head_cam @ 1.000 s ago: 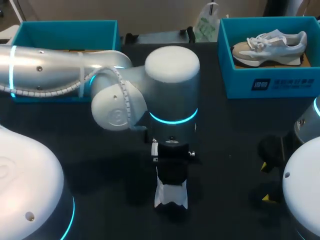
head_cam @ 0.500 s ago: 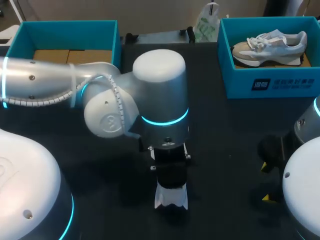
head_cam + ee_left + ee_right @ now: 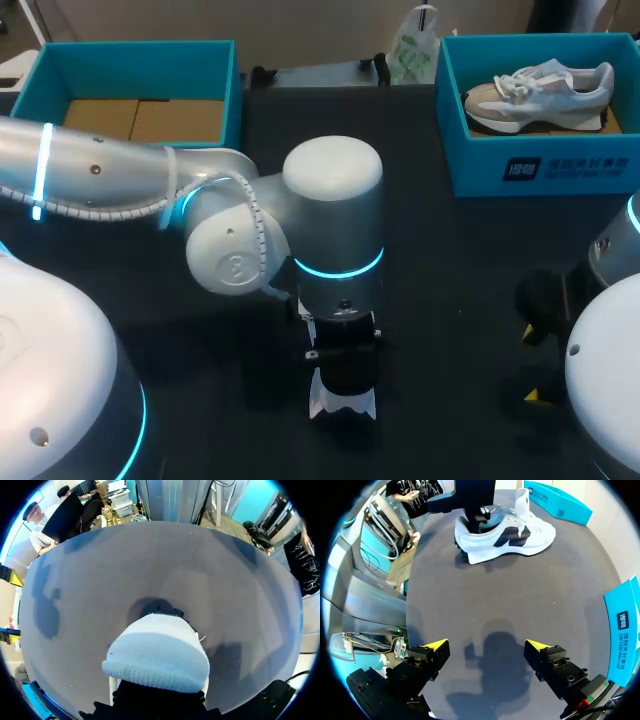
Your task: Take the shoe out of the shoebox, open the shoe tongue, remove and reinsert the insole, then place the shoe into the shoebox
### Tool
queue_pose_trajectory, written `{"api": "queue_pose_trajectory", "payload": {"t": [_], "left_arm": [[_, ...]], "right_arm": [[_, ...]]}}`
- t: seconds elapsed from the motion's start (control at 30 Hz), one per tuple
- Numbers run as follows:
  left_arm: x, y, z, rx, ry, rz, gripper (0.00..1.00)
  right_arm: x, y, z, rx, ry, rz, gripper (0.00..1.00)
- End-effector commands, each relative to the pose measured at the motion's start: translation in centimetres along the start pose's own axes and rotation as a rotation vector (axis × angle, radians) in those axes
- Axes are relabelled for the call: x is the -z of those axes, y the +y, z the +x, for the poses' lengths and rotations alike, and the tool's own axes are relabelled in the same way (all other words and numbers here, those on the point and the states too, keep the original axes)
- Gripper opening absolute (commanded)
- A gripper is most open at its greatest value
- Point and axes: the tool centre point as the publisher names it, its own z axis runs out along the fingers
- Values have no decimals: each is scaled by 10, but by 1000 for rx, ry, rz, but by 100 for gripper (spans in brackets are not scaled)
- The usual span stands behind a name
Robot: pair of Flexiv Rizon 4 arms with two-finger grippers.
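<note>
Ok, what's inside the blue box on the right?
A grey and white shoe lies in the right shoebox, with its laces showing. Whatever is beneath the shoe is covered.

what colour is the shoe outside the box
White shoe with a dark side mark; best in right wrist view.

Open-topped teal cardboard shoeboxes: two. Left shoebox point(image 3: 135, 55) at ten o'clock, right shoebox point(image 3: 470, 160) at two o'clock.
White-and-grey lace-up sneakers: two. Boxed sneaker point(image 3: 540, 95) at two o'clock, table sneaker point(image 3: 340, 400) at six o'clock.
</note>
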Motion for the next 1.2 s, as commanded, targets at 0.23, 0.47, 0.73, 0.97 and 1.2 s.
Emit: {"api": "queue_pose_trajectory", "payload": {"t": [0.23,0.47,0.73,0.97,1.2], "left_arm": [[1,30,4,-21,65,-108,0],[25,33,7,-40,66,-147,0],[49,15,8,-106,60,-89,0],[24,3,7,-139,156,-24,0],[-15,20,13,-123,245,-123,0]], "right_arm": [[1,-1,2,1,-3,-2,100],[1,-1,2,1,-3,-2,100],[1,-1,2,1,-3,-2,100],[1,-1,2,1,-3,-2,100],[1,-1,2,1,-3,-2,100]]}}
